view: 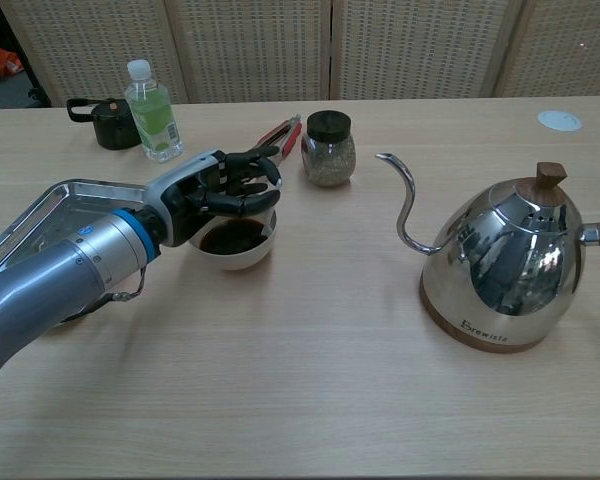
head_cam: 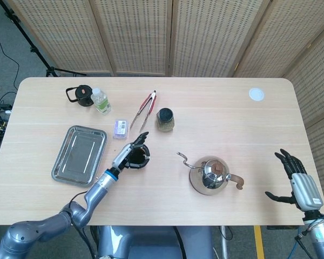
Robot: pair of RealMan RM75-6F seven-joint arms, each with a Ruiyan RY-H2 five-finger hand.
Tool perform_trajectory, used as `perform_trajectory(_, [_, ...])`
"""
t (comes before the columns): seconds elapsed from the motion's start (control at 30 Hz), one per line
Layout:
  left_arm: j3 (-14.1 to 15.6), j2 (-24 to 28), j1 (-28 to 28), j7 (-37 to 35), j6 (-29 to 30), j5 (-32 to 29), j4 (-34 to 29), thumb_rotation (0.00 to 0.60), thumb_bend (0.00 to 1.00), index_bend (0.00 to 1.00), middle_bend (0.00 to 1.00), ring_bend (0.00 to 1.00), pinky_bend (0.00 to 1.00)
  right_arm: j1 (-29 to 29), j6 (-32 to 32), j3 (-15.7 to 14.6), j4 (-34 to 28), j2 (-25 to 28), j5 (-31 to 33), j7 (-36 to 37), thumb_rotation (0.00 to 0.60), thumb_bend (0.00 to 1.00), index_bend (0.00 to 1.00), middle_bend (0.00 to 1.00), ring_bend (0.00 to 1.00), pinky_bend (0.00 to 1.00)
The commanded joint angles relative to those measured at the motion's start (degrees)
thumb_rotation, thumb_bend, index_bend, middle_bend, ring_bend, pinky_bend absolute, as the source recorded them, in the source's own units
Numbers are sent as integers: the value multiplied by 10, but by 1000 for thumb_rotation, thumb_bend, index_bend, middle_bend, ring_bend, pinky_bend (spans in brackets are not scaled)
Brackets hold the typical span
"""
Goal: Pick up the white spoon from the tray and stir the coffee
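A white cup (view: 238, 250) of dark coffee (view: 235, 237) stands right of the empty metal tray (head_cam: 78, 154) (view: 70, 190). My left hand (head_cam: 130, 153) (view: 223, 188) hovers directly over the cup (head_cam: 139, 159), its dark fingers curled above the coffee. It holds the white spoon, which those fingers hide almost entirely in both views. My right hand (head_cam: 297, 184) hovers over the table's front right corner, fingers spread and holding nothing; only the head view shows it.
A steel kettle (head_cam: 209, 175) (view: 505, 270) stands right of the cup, spout toward it. Behind the cup are a dark-lidded jar (head_cam: 164, 119) (view: 329, 148), red tongs (head_cam: 144, 109) (view: 278, 135), a small packet (head_cam: 120, 127), a water bottle (head_cam: 101, 100) (view: 151, 110) and a black pot (head_cam: 81, 95).
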Motion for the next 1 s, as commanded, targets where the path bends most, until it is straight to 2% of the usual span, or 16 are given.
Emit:
perform_trajectory(0.03, [1,2,4,12,-2,-4,4,600,450,688,0,0,0,0,0,0,0,0,0,0,600,0,0,0,0,0])
perform_trajectory(0.13, [1,4,8,23,0,-5,7,600,437,677,0,0,0,0,0,-1,-1,0,-1,-1,600,0,0,0,0,0])
perform_trajectory(0.3, [2,9,10,41,2,-5,7,600,381,409,0,0,0,0,0,-1,-1,0,-1,-2,600,0,0,0,0,0])
perform_trajectory(0.4, [5,16,9,43,-1,-2,2,600,317,279,0,0,0,0,0,-1,-2,-1,-2,-2,600,0,0,0,0,0])
perform_trajectory(0.5, [6,21,10,44,2,1,-4,600,243,190,0,0,0,0,0,-2,-2,0,-3,-2,600,0,0,0,0,0])
perform_trajectory(0.63, [6,30,12,41,17,7,-17,600,217,134,0,0,0,0,2,-2,-3,1,-4,-1,600,0,0,0,0,0])
perform_trajectory(0.8, [7,54,21,57,53,18,-44,600,216,124,0,0,0,-1,4,-3,-4,1,-7,-1,600,0,0,0,0,0])
perform_trajectory(0.93, [14,92,38,133,89,30,-71,600,216,95,0,0,0,-1,7,-4,-6,2,-11,-1,600,0,0,0,0,0])
perform_trajectory(1.0, [21,120,52,206,105,33,-88,600,215,44,0,0,0,-2,10,-5,-7,2,-13,-3,600,0,0,0,0,0])
